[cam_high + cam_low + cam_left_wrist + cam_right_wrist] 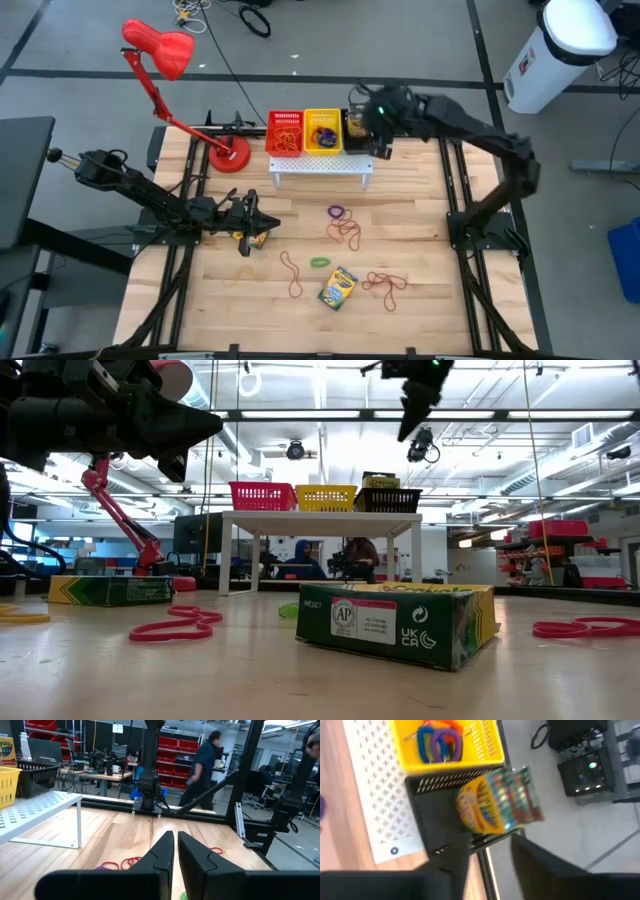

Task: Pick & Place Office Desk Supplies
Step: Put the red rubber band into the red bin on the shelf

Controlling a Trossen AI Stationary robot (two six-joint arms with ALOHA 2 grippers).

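Observation:
A yellow-and-green crayon box (pixel 497 805) sits tilted in the black basket (pixel 432 815) on the white rack, one end sticking out over the rim. My right gripper (pixel 487 845) hangs above that basket (pixel 357 126), open, its fingers short of the box with nothing between them. Another crayon box (pixel 338 288) lies flat on the table near the front. A further box (pixel 258 238) lies just under my left gripper (pixel 262 222), which points level over the table's left side, shut and empty. Loose rubber bands (pixel 343 228) lie scattered on the wood.
The white perforated rack (pixel 318 165) at the table's far side carries a red basket (pixel 284 131), a yellow basket (pixel 323 131) with rubber bands, and the black one. A red desk lamp (pixel 228 155) stands at the far left. People move in the room beyond.

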